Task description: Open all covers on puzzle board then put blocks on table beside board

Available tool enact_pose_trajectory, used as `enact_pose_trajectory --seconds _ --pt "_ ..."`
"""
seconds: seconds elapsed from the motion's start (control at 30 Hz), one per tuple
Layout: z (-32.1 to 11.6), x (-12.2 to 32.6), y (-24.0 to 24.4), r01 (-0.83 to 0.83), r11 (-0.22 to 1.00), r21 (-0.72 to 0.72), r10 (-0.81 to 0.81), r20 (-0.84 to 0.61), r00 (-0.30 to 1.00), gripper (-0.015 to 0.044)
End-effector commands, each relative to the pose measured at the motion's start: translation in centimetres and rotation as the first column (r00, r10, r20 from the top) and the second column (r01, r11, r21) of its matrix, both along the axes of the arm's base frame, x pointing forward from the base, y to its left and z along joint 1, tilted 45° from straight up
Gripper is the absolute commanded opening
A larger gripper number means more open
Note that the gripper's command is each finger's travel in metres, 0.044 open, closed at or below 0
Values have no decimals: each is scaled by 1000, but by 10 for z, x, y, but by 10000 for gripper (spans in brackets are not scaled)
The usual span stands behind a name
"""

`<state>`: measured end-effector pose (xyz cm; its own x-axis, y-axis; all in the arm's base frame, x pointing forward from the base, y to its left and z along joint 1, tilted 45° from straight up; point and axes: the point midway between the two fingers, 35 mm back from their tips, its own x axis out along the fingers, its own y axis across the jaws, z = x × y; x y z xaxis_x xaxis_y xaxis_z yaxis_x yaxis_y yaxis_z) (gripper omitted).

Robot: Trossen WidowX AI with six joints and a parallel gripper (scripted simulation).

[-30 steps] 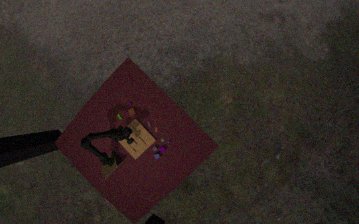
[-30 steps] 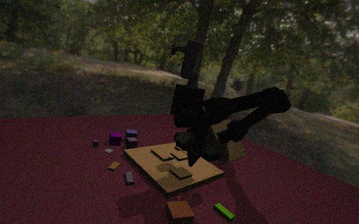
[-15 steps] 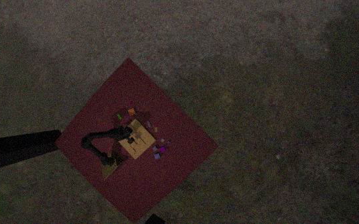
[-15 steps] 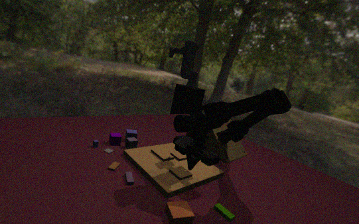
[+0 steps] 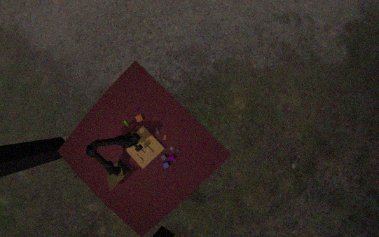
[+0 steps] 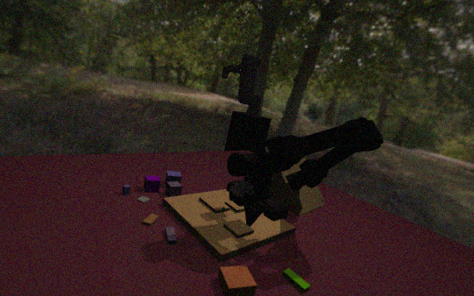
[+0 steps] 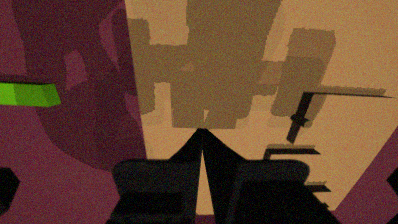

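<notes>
Around me, dim light falls on trees, a pale slope and rough, mottled ground; my red table top looks dark.

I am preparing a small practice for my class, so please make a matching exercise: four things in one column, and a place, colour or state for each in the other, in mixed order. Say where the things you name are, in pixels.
Things
1. gripper (image 5: 139, 147) (image 6: 251, 224) (image 7: 201, 132)
2. green block (image 5: 126, 123) (image 6: 296, 279) (image 7: 29, 94)
3. orange block (image 5: 139, 118) (image 6: 237, 278)
4. board (image 5: 143, 165) (image 6: 184, 202) (image 7: 165, 142)

Descriptions
A. wide, flat and light wood-coloured
B. shut, with nothing between the fingers
C. long and thin, lying beside the board
D. chunky, with a wide square top

Right pairs: 1-B, 2-C, 3-D, 4-A
</notes>
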<state>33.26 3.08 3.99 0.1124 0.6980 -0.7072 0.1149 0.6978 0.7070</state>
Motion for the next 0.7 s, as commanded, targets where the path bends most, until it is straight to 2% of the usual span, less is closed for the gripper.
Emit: enact_pose_trajectory --seconds 0.0,0.67 --pt "-1 3 0 4 1000 6 -4 -10 1000 0" --pt "-1 23 -3 4 1000 6 -4 -9 1000 0"
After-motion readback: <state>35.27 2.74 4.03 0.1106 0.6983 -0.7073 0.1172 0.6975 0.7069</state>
